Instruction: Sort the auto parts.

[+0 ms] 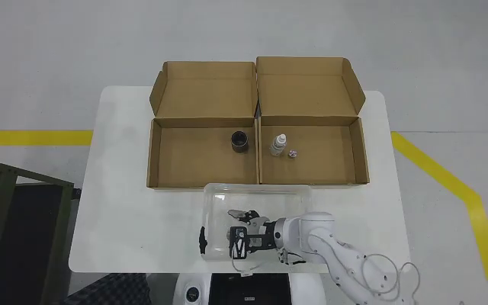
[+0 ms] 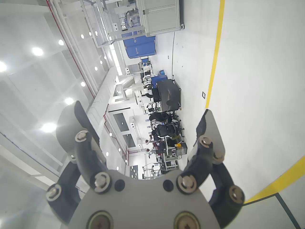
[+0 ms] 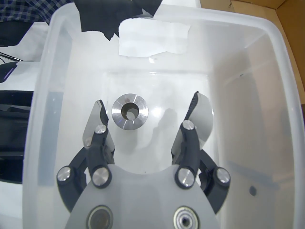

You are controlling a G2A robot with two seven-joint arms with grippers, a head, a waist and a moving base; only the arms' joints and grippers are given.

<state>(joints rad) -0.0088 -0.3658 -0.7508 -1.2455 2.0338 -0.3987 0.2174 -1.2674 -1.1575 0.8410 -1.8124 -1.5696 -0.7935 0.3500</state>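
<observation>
On the white table [image 1: 122,191] a clear plastic bin [image 1: 290,200] stands just in front of two open cardboard boxes set side by side. The right gripper [image 3: 149,103] hangs inside the bin with its jaws spread wide and nothing held between them. A shiny metal ring [image 3: 130,114] with a round hole through its middle lies flat on the bin floor between the two fingers, close beside one finger [image 3: 101,116] and well apart from the other. That finger does not touch the ring. A torn strip of black tape [image 3: 107,13] and a white label [image 3: 152,39] are stuck on the bin's far wall. In the left box [image 1: 191,156] sits a dark cylindrical part [image 1: 240,140]; in the right box [image 1: 328,156] a pale bottle-shaped part [image 1: 278,143] lies just beside a small piece [image 1: 295,152]. The left gripper [image 2: 143,117] points away from the table, its jaws wide apart and holding nothing
</observation>
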